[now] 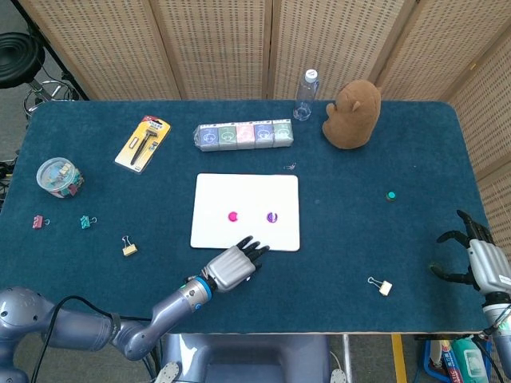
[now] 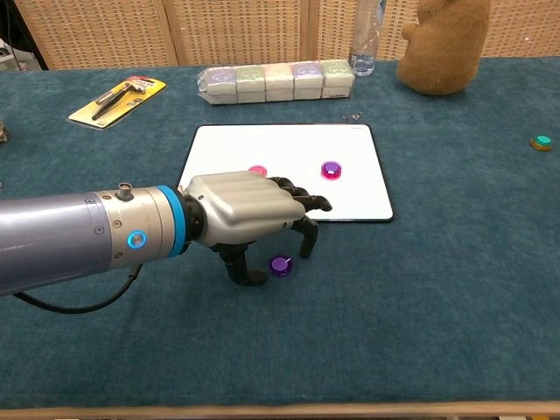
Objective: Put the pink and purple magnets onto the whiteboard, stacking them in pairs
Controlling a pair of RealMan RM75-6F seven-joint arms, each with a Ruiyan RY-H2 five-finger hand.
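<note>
The whiteboard point(image 1: 239, 191) point(image 2: 289, 144) lies mid-table. On it sit a lone pink magnet point(image 1: 232, 216) point(image 2: 257, 171) and a purple magnet stacked on a pink one point(image 1: 271, 216) point(image 2: 331, 169). A loose purple magnet point(image 2: 280, 265) lies on the blue cloth just in front of the board. My left hand point(image 1: 231, 267) point(image 2: 249, 214) hovers over it, fingers curled down on either side of the magnet without holding it. The head view hides this magnet under the hand. My right hand point(image 1: 473, 257) hangs at the table's right edge, fingers spread, holding nothing.
Behind the board stand a row of small boxes point(image 1: 244, 134), a water bottle point(image 1: 304, 94) and a brown plush point(image 1: 352, 114). A tool pack point(image 1: 143, 141) and a clip jar point(image 1: 59, 176) are at left. Binder clips point(image 1: 128, 246) point(image 1: 384, 286) and a green magnet point(image 1: 390, 195) lie around.
</note>
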